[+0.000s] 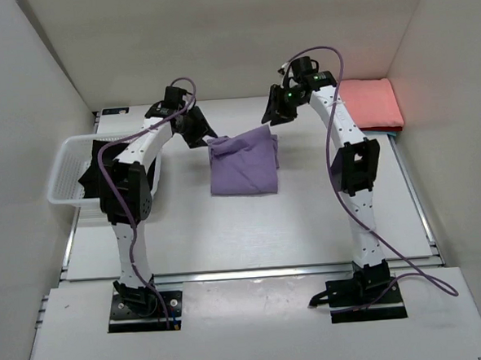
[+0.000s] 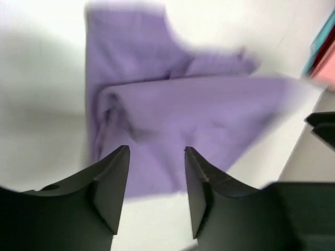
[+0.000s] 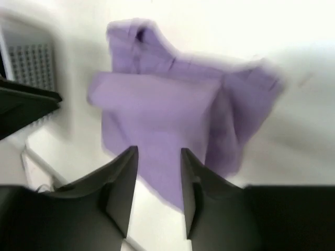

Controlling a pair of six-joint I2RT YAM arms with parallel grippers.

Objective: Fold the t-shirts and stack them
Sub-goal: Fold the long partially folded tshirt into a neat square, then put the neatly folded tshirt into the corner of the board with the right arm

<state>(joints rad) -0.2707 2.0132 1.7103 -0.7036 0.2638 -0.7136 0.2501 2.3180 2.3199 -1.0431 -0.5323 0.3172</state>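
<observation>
The lilac-purple t-shirt (image 1: 243,162) lies partly folded on the middle of the table, with its far edge rumpled. My left gripper (image 1: 198,133) hovers at its far left corner, open and empty; in the left wrist view (image 2: 157,151) the shirt (image 2: 183,110) lies below the fingers. My right gripper (image 1: 273,109) hovers past its far right corner, open and empty; in the right wrist view (image 3: 159,151) the shirt (image 3: 172,115) lies below. The salmon-pink shirt (image 1: 372,105) lies folded at the back right, with a teal edge (image 1: 393,133) under it.
The white lattice basket (image 1: 60,170) stands at the left edge, behind my left arm; something dark lies in it, partly hidden. It also shows in the right wrist view (image 3: 31,65). White walls close in the table on three sides.
</observation>
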